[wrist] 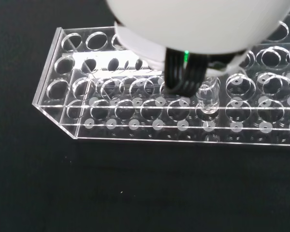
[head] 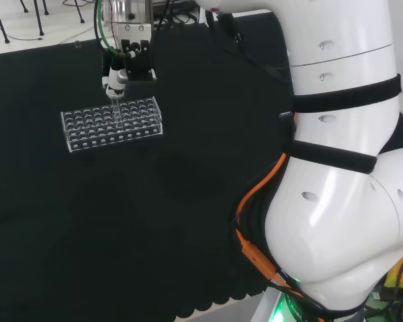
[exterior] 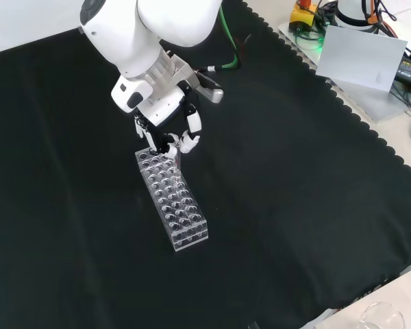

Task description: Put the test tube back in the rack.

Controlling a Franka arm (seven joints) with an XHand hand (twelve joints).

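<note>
Upright, the test tube (wrist: 209, 99) enters the rack (wrist: 135, 126), pinched by the hand (exterior: 175, 140).

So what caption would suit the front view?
Robot hand lowering a clear test tube into a clear rack on black cloth.

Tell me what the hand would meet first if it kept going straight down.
Probably the clear rack: the hand hangs right above it, with the test tube apparently entering a hole.

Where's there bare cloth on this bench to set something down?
Most of the cloth is bare: the wide stretch between the rack and the scalloped edge in the front view, and the other side of the rack too. It is crowded at the rack's far end, where the hand holds the test tube.
</note>
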